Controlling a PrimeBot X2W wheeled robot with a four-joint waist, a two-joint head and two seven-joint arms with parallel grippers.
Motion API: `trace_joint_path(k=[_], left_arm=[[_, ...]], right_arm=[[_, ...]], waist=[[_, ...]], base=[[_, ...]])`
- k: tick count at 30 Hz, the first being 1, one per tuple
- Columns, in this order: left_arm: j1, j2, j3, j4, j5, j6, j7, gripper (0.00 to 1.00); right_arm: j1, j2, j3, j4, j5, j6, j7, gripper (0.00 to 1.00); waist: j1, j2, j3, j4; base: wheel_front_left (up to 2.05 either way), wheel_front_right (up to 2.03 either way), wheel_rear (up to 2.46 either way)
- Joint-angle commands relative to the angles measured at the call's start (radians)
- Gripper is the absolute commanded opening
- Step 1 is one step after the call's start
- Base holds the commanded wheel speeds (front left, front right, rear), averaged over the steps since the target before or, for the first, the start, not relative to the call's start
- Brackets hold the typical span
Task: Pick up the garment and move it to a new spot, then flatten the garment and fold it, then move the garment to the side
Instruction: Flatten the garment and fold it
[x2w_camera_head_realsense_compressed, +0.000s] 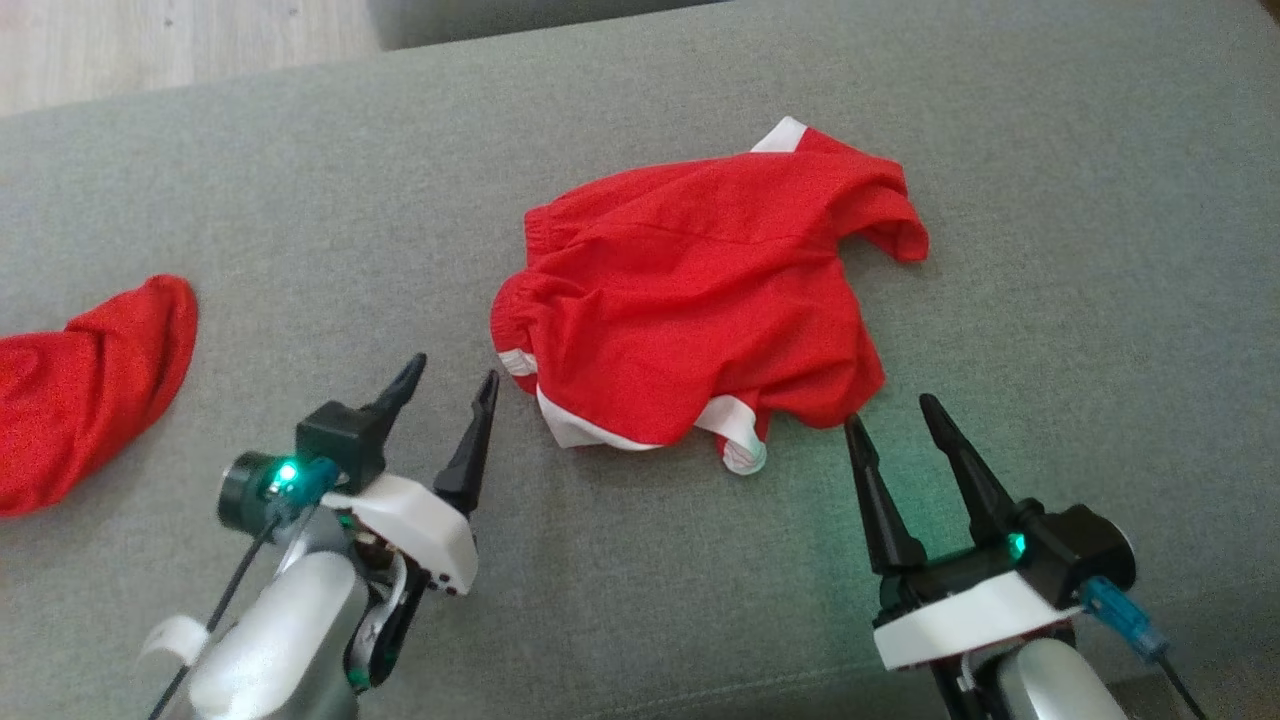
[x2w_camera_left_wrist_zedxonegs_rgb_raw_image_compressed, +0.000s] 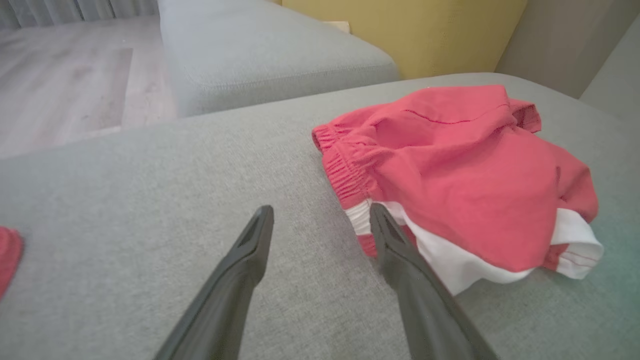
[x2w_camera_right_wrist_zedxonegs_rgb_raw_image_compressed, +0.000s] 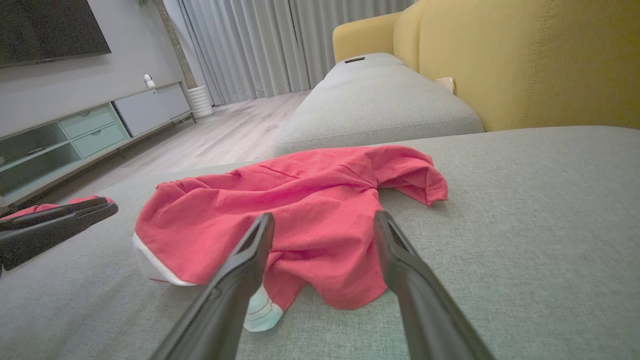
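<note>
One red garment (x2w_camera_head_realsense_compressed: 690, 300) — crumpled, white-trimmed, elastic-waisted — on the grey sofa (x2w_camera_head_realsense_compressed: 1050, 420); left pincer (x2w_camera_head_realsense_compressed: 452, 370) and right pincer (x2w_camera_head_realsense_compressed: 890, 410) released, empty.

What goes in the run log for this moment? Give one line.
stage: before pickup | shorts: crumpled on sofa | left pincer: open, empty | right pincer: open, empty

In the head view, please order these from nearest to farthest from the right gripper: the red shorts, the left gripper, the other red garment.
1. Red shorts: just ahead of the right gripper, hem close to its fingertips.
2. Left gripper: further to the left, beyond the shorts' near corner.
3. Other red garment: at the far left edge.
</note>
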Motion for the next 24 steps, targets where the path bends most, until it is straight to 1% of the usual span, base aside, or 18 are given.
trace_joint_path(k=[1,5,9,10,14,17,20,24], left_arm=[[-0.057,-0.002,0.049,0.022,-0.010,-0.026,-0.011,1.00],[-0.087,-0.072,0.101,0.115,-0.080,-0.122,-0.011,1.00],[-0.118,-0.105,0.131,0.183,-0.075,-0.180,-0.011,1.00],[-0.118,-0.105,0.131,0.183,-0.075,-0.180,-0.011,1.00],[-0.132,-0.131,0.151,0.215,-0.058,-0.217,-0.011,1.00],[-0.139,-0.145,0.147,0.240,-0.048,-0.235,-0.011,1.00],[-0.144,-0.159,0.128,0.253,-0.048,-0.247,-0.011,1.00],[-0.146,-0.160,0.114,0.247,-0.049,-0.250,-0.011,1.00]], right_arm=[[-0.044,-0.002,0.023,-0.030,-0.012,0.007,-0.004,1.00],[-0.054,-0.002,0.022,-0.028,-0.021,0.007,-0.004,1.00],[-0.058,-0.002,0.014,-0.028,-0.031,0.007,-0.004,1.00],[-0.058,-0.002,0.014,-0.028,-0.031,0.007,-0.004,1.00],[-0.054,-0.002,0.004,-0.028,-0.041,0.007,-0.004,1.00],[-0.051,-0.002,0.001,-0.027,-0.048,0.007,-0.004,1.00],[-0.048,-0.002,-0.001,-0.029,-0.051,0.007,-0.004,1.00],[-0.044,-0.002,-0.002,-0.028,-0.051,0.007,-0.004,1.00]], waist=[[0.0000,0.0000,0.012,-0.003],[0.0000,0.0000,0.032,-0.012],[0.0000,0.0000,0.046,-0.020],[0.0000,0.0000,0.046,-0.020],[0.0000,0.0000,0.052,-0.022],[0.0000,0.0000,0.055,-0.020],[0.0000,0.0000,0.057,-0.018],[0.0000,0.0000,0.058,-0.015]], base=[[0.00,0.00,0.00],[0.00,0.00,0.00],[0.00,0.00,0.00],[0.00,0.00,0.00],[0.00,0.00,0.00],[0.00,0.00,0.00],[0.00,0.00,0.00],[0.00,0.00,0.00]])
